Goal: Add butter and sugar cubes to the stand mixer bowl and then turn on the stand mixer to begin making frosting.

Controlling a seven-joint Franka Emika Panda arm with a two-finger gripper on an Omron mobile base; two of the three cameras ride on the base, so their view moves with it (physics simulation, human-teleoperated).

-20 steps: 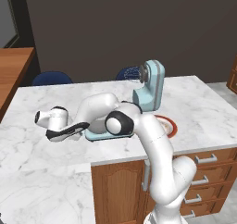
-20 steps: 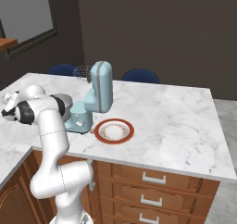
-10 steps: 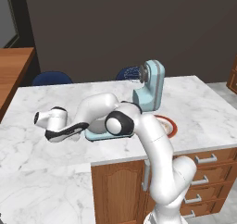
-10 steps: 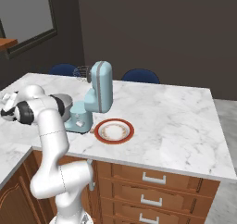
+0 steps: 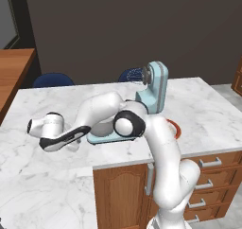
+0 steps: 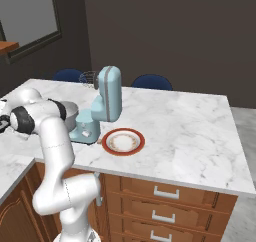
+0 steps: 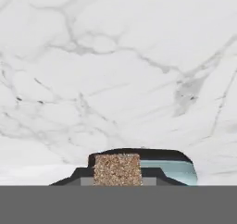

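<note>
My gripper (image 7: 118, 176) is shut on a tan-brown sugar cube (image 7: 117, 165), which sits squarely between the dark finger tips just above the white marble. From the left base view the gripper (image 5: 72, 145) hangs low over the counter, left of the light blue stand mixer (image 5: 154, 88). The grey stand mixer bowl (image 5: 101, 128) rests on the mixer's base, mostly hidden behind my forearm; the right base view shows the bowl (image 6: 70, 113) beside the mixer (image 6: 108, 99). The mixer's head is tilted up with the whisk raised. The butter is out of view.
A white plate with a red-orange rim (image 6: 123, 141) lies on the counter right of the mixer base; the same plate (image 5: 176, 128) shows partly behind my arm. Blue chair backs (image 5: 53, 79) stand past the counter's far edge. Drawers (image 6: 165, 192) run below the front edge.
The jaws have gone from wide open to shut on the sugar cube. The arm has shifted, the hand going left and toward the front in the left base view.
</note>
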